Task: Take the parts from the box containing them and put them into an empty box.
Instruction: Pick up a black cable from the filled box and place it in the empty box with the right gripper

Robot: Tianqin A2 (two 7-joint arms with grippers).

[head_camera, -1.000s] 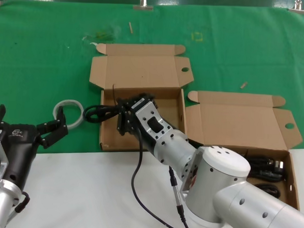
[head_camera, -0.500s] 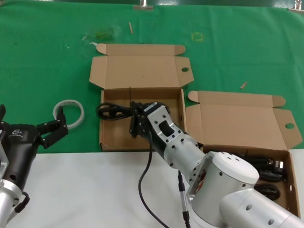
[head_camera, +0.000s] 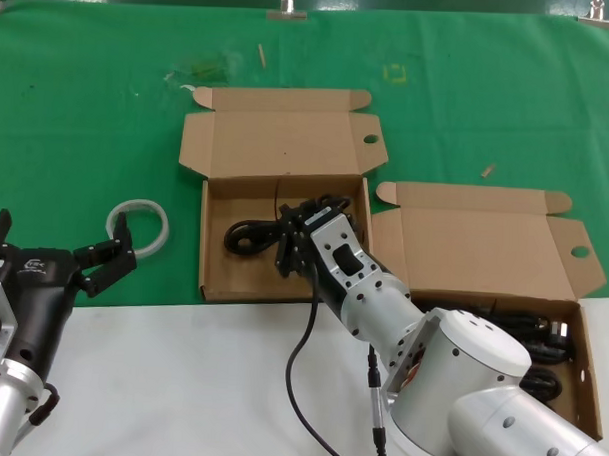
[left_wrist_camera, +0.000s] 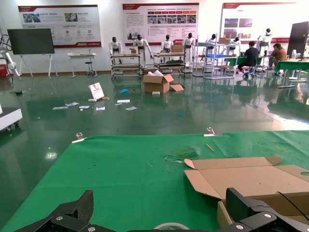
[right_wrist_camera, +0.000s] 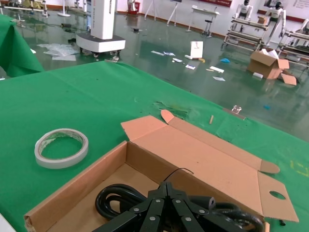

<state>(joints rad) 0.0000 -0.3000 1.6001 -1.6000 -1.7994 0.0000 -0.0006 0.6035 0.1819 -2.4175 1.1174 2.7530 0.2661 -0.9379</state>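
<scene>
My right gripper [head_camera: 292, 235] is shut on a coiled black power cable [head_camera: 248, 234], one of the parts, low inside the middle cardboard box [head_camera: 212, 281]. In the right wrist view the fingertips [right_wrist_camera: 167, 186] meet above the coil [right_wrist_camera: 110, 199], and a thin black wire sticks up from between them. The box containing the other black cables [head_camera: 529, 334] stands at the right [head_camera: 586, 370], partly hidden behind my right arm. My left gripper [head_camera: 54, 241] waits open at the near left, off both boxes, with nothing between its fingers [left_wrist_camera: 72, 212].
A roll of clear tape [head_camera: 138, 227] lies on the green cloth left of the middle box and shows close to my left gripper [left_wrist_camera: 171, 225]. Both box lids stand open toward the far side. White table surface runs along the near edge.
My right gripper has carried the coiled cable rightward, from over the middle box's left wall to inside that box. The left arm has not moved.
</scene>
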